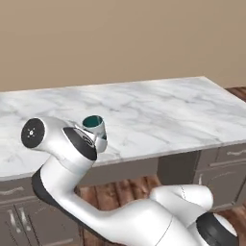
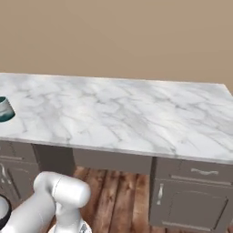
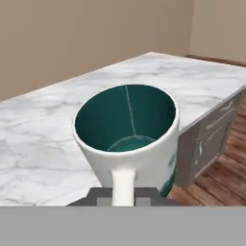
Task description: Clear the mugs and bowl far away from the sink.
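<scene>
Marble counter [image 1: 158, 110], white with grey veins, runs wide across both base views under a plain tan wall, with grey cabinets [image 2: 191, 200] beneath and a wood floor below those. Toward the left end of that counter sits the white mug [image 3: 127, 139], its dark teal inside facing up at the hand camera; in the left base view it [image 1: 93, 124] shows just past the arm's wrist, and in the right base view it [image 2: 5, 110] is at the far left edge of the frame. The mug is directly in front of the gripper [image 3: 124, 194], its pale handle pointing back down between the two finger tips. The jaws appear closed on that handle, so the hand seems to have hold of the mug, though the contact itself is partly hidden by the handle. Whether the mug rests on the marble or hangs just above it cannot be told. No sink is visible, so this looks like the carrying or setting-down step for this mug. Next, the hand likely needs to lower it onto the bare stone ahead, let go, and back straight off without tipping it.
</scene>
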### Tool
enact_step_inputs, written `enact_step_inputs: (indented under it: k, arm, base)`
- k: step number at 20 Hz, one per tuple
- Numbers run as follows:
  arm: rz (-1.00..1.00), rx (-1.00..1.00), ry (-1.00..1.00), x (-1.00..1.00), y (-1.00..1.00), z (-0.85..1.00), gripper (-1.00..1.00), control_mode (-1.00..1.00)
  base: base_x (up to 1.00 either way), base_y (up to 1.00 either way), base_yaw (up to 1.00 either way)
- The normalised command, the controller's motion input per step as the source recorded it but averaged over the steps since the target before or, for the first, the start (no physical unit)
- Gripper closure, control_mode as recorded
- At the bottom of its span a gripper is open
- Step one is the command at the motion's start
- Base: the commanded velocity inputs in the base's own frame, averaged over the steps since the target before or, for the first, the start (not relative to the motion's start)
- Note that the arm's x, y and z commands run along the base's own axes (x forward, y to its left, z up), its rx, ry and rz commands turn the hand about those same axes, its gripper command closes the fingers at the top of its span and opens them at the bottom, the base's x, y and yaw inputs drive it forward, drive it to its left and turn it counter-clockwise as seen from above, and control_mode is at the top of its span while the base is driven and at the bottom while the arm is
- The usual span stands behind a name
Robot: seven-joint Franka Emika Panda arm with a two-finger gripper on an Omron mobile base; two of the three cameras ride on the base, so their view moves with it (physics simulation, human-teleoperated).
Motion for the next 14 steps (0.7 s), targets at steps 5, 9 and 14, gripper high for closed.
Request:
enact_step_inputs:
  k: [5,9,14]
  arm:
    - [0.00,0.00,0.00,0.00,0.00,0.00,1.00,1.00]
    - [0.07,-0.03,0.22,0.51,-0.22,-0.48,1.00,-1.00]
    - [0.17,-0.08,0.34,0.46,-0.15,-0.55,1.00,-1.00]
  base:
    - [0.99,0.03,-0.07]
    - [0.22,-0.03,0.00]
    - [0.00,0.00,0.00]
